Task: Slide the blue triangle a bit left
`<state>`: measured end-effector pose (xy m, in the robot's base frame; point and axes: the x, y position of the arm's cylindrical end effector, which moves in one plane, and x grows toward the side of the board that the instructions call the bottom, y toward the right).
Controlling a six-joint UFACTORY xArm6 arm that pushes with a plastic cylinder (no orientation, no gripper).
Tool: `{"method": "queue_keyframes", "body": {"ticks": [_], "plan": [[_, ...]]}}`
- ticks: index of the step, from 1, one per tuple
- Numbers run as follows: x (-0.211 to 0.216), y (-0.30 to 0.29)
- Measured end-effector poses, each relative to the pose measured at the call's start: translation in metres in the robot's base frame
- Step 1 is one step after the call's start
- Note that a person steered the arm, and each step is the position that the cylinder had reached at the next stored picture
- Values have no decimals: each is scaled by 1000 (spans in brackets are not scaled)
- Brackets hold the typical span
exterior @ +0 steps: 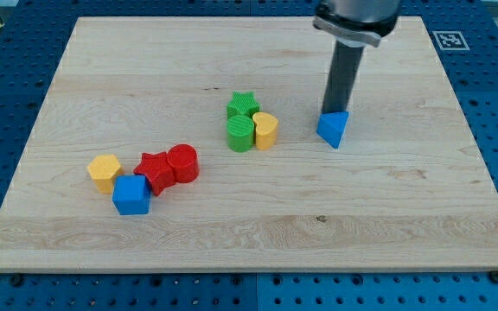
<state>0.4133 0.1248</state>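
Observation:
The blue triangle (333, 129) lies on the wooden board (249, 225), right of the middle. My tip (335, 112) is right behind it, at its top edge, touching or nearly touching it. The dark rod rises from there to the view's top. To the triangle's left stand a yellow block (265, 130), a green cylinder (240, 134) and a green star (242, 105), packed together.
At the view's lower left sit a yellow hexagon (105, 171), a blue cube (131, 194), a red star (154, 169) and a red cylinder (182, 163), close together. A blue pegboard table surrounds the board.

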Motion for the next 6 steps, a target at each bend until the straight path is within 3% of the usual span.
{"method": "queue_keyframes", "body": {"ticks": [2,3,5,6], "plan": [[-3,73],[16,104],[45,96],[31,59]]}}
